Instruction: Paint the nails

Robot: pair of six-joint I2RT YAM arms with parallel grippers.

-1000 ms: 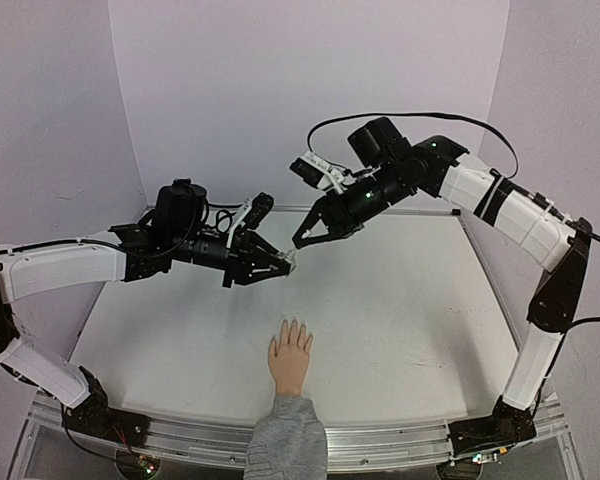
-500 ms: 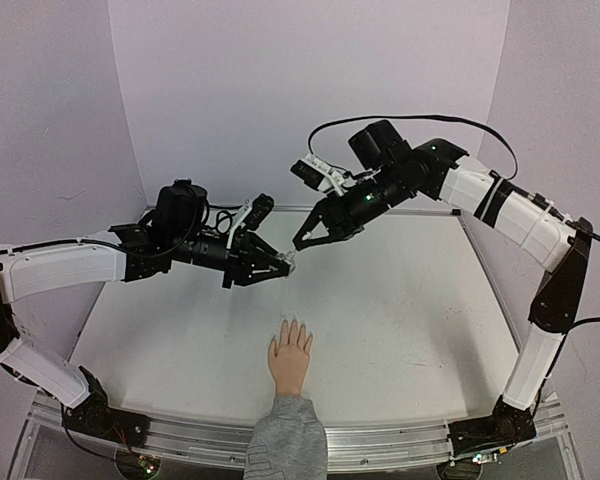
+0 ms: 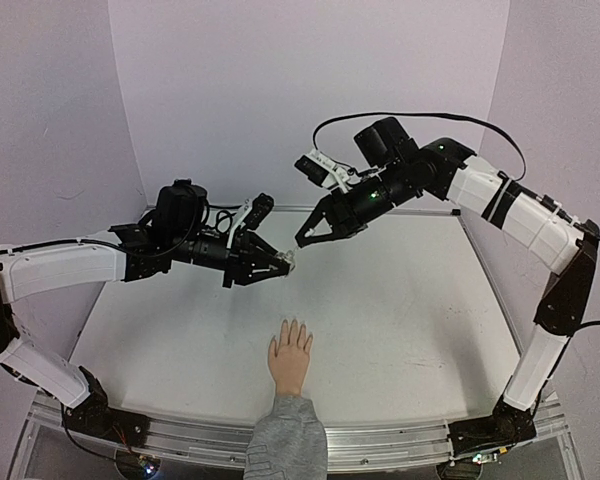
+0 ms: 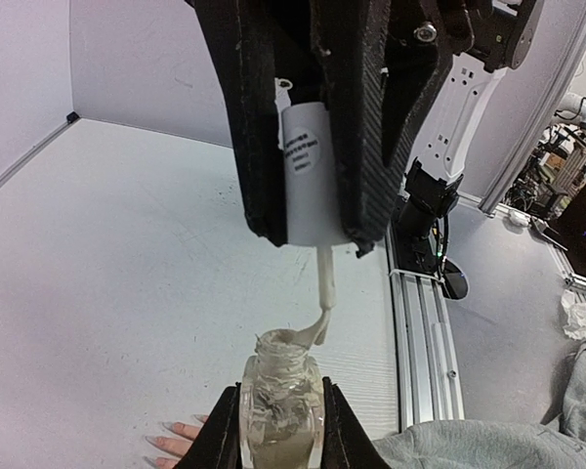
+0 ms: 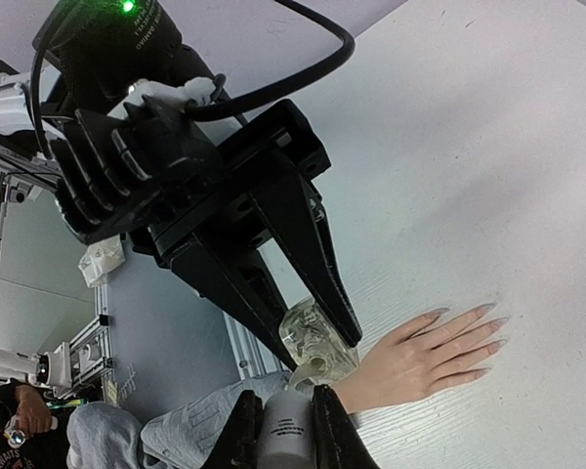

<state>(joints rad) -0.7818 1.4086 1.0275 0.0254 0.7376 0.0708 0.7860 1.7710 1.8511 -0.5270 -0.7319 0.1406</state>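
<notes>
Black, white and pale lilac across my feeds.

I see the left tool (image 3: 283, 265) and right tool (image 3: 302, 240) in matte black, on arms (image 3: 60, 268) with white shells and black joints; a green light (image 3: 443, 150) glows on the right one. The bottle (image 4: 281, 401) is clear with cloudy whitish smears. The cap (image 4: 306, 176) is white with a round label in dark print, its brush (image 4: 323, 283) cream. The hand (image 3: 291, 358) is flesh-coloured, the nails (image 5: 486, 309) pale pinkish, the sleeve (image 3: 288, 440) mottled grey. My desk (image 3: 410, 310) is white with a faint grain, the walls (image 3: 300, 80) lilac, the rail (image 3: 380, 440) silver.
</notes>
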